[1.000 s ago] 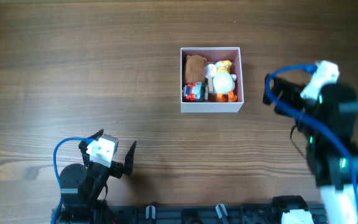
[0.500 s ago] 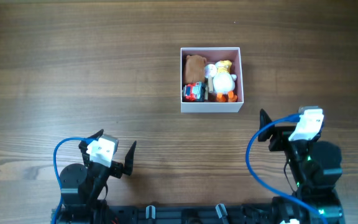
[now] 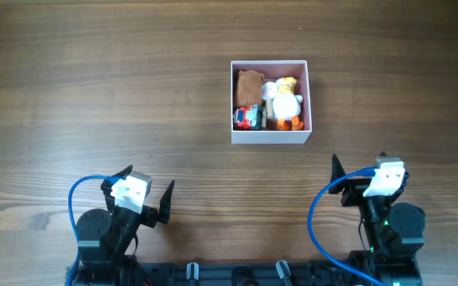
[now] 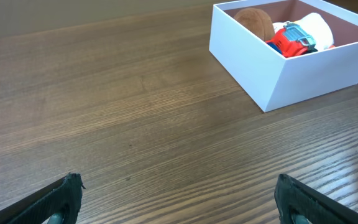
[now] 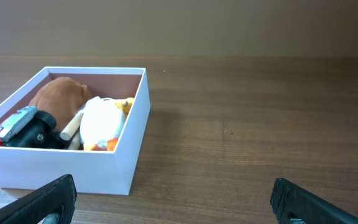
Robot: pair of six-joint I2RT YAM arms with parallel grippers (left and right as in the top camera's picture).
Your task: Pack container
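Observation:
The container (image 3: 270,136), a square white box with a pale pink inside, sits at the table's centre right. It holds a brown plush (image 3: 250,82), a white and yellow duck plush (image 3: 286,99) and a red toy car (image 3: 246,117). It also shows in the left wrist view (image 4: 253,68) and the right wrist view (image 5: 61,171). My left gripper (image 3: 147,193) is open and empty near the front left edge, also seen in its wrist view (image 4: 179,199). My right gripper (image 3: 359,168) is open and empty in front of the container, to its right, also seen in its wrist view (image 5: 173,198).
The wooden table (image 3: 94,95) is bare around the container. Blue cables loop beside each arm base, left (image 3: 78,195) and right (image 3: 318,214). The arm mounts stand along the front edge.
My right arm has pulled back from beside the container's right side toward the front edge and is still moving above the table. The left arm has not moved.

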